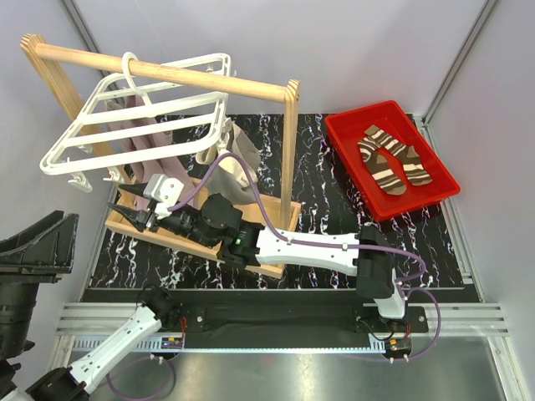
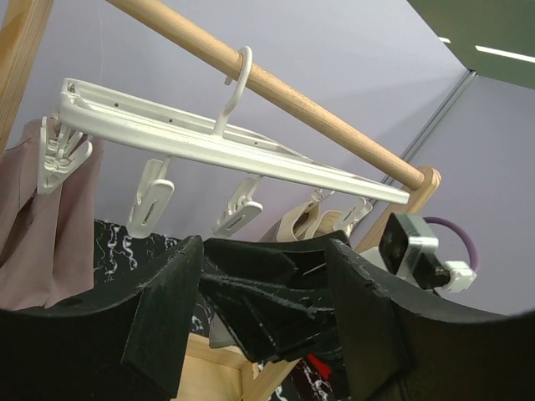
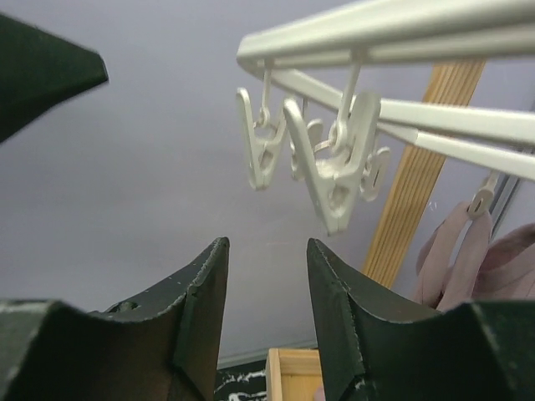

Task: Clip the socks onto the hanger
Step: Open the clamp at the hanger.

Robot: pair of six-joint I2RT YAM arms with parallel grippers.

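Far left: hanger hooked over wooden rail, clips dangling; stiff plastic, likely swings if pushed. Beneath: left gripper and right gripper, both agape, empty. Far right, well apart: socks in red tray; soft, light, limp. Best pinched at cuff.

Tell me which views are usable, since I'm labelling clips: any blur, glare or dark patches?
Top external: even light, sharp, socks clear, mild glare on the near metal strip. Left wrist: hanger sharp, its own fingers dark and featureless. Right wrist: clips crisp against the plain wall, fingers dark, slightly soft.
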